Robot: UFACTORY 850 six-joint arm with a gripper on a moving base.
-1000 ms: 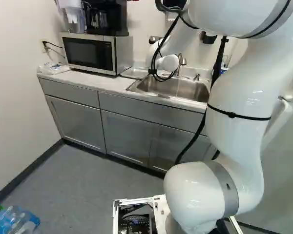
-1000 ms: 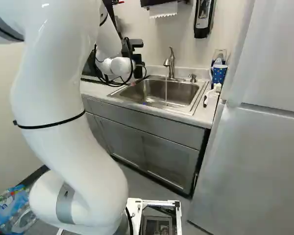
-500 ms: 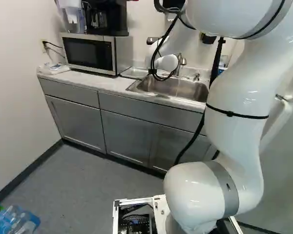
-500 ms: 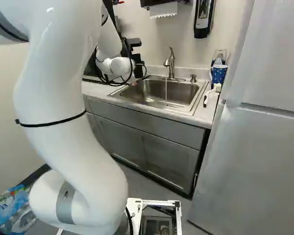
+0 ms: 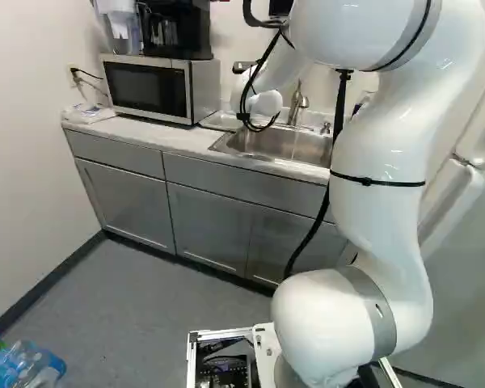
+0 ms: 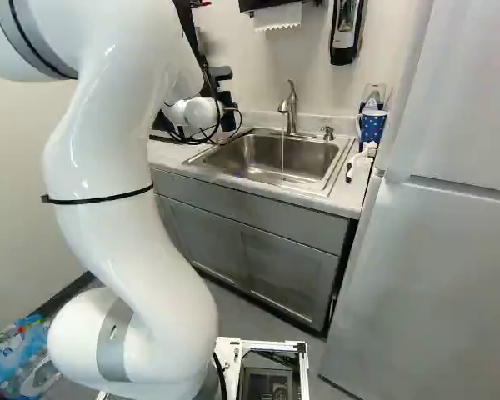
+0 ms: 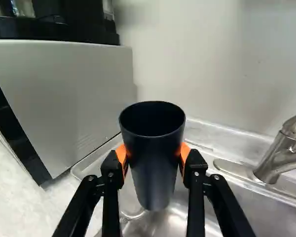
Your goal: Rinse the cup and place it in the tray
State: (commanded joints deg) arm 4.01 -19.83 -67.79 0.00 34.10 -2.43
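The arm (image 5: 384, 145) has swung toward the tray (image 5: 219, 121) beside the sink (image 6: 262, 152); the pincer (image 7: 153, 154) grasps the cup (image 7: 153, 168), mouth up, near the sink's tray end. Rinsing looks finished; placing seems next.

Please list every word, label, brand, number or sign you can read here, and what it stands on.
No text is readable.
Bottle pack: print too small to read.
Wall dispenser: any markings too small to read.
Cup: no print on the side shown.
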